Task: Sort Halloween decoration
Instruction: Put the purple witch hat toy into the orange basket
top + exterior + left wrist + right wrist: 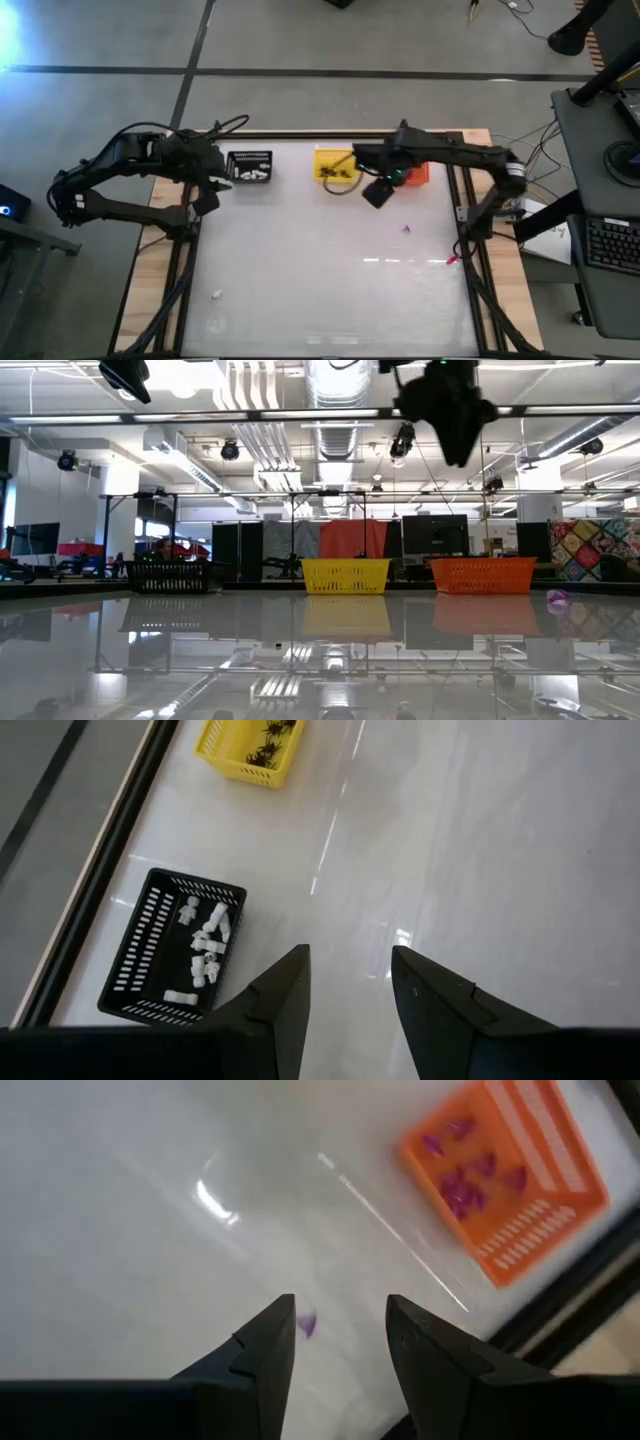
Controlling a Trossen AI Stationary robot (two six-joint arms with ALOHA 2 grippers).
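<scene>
High view straight down; low view level across table; wrist views angled down, both views catching baskets at far edge.

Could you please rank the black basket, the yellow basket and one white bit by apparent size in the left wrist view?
1. black basket, nearer the camera.
2. yellow basket, partly cropped, so its rank against the black one is unsure.
3. white bit, clearly smallest.

White bits fill a black slatted basket, black spider shapes a yellow basket, purple bits an orange basket, on a glossy white surface.
</scene>
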